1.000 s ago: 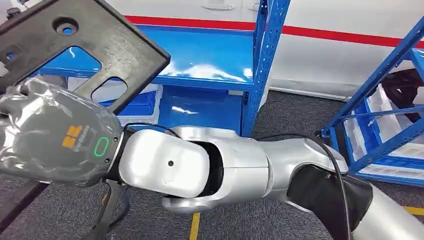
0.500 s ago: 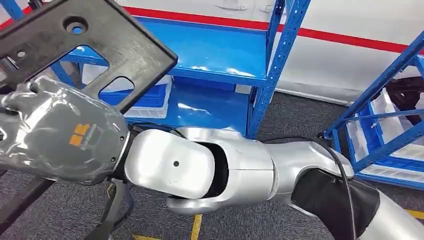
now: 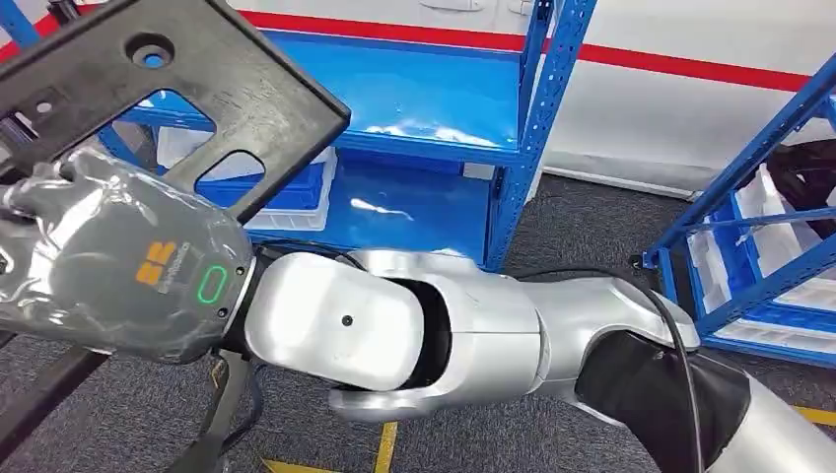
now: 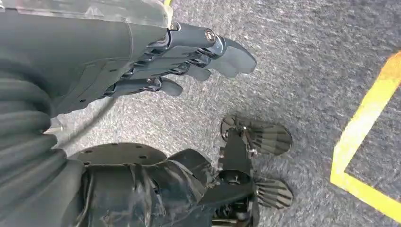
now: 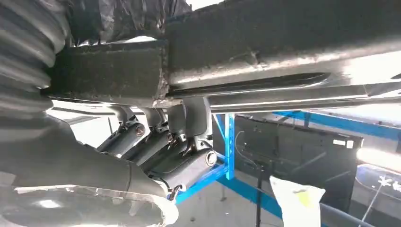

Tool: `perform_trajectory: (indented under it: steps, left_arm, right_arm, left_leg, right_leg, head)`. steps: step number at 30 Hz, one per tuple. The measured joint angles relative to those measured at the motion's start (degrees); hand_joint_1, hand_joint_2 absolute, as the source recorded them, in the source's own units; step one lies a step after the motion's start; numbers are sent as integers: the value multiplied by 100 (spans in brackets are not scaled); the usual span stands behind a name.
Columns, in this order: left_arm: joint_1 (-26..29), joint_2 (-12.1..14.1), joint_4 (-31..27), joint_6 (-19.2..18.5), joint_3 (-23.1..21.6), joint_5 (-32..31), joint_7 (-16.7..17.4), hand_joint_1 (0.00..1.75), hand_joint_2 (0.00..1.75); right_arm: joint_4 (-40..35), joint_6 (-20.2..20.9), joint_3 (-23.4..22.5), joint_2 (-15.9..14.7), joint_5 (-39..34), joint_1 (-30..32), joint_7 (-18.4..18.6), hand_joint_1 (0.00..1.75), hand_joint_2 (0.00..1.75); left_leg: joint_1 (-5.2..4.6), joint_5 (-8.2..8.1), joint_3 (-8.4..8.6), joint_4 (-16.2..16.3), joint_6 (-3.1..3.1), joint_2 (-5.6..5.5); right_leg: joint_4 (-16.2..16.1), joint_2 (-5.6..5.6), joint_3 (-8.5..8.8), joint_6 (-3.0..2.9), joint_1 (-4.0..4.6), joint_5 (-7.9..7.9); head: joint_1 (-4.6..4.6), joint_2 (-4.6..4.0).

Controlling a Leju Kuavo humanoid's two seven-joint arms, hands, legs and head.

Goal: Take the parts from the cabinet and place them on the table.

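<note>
A flat black part (image 3: 168,89) with a round hole and cut-out slots is held up at the upper left of the head view. My right hand (image 3: 118,266), under its grey cover, grips the part's lower edge, with the silver right arm reaching across from the lower right. In the right wrist view the dark fingers (image 5: 179,161) curl under the part's thick rim (image 5: 283,42). My left hand (image 4: 156,61) hangs above the grey carpet, fingers apart, holding nothing.
The blue cabinet shelf (image 3: 434,108) lies behind the part, with its upright post (image 3: 527,128) just right of it and a blue bin (image 3: 286,192) below. A second blue rack (image 3: 759,197) stands at the right. Yellow tape (image 4: 364,123) marks the carpet.
The whole picture has shifted a little, so the camera has moved. My right hand keeps its hold on the black part, at nearly the same place in view.
</note>
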Motion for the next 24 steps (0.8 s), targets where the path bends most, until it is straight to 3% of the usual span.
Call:
perform_trajectory:
  steps: [22,24]
  left_arm:
    - [4,4,2,0,2,-26,33,0,175]
    - [3,28,7,2,0,-28,33,0,175]
  right_arm:
    - [-2,-13,0,0,24,4,13,175,175]
    - [-2,-33,0,6,87,8,24,175,175]
  left_leg:
    - [-19,9,3,-9,-15,-3]
    - [-46,-9,-8,22,56,-7]
  right_leg:
    - [-5,-6,9,-6,-21,4]
    - [-42,-8,19,35,-56,25]
  head:
    - [2,-2]
    - [-2,0]
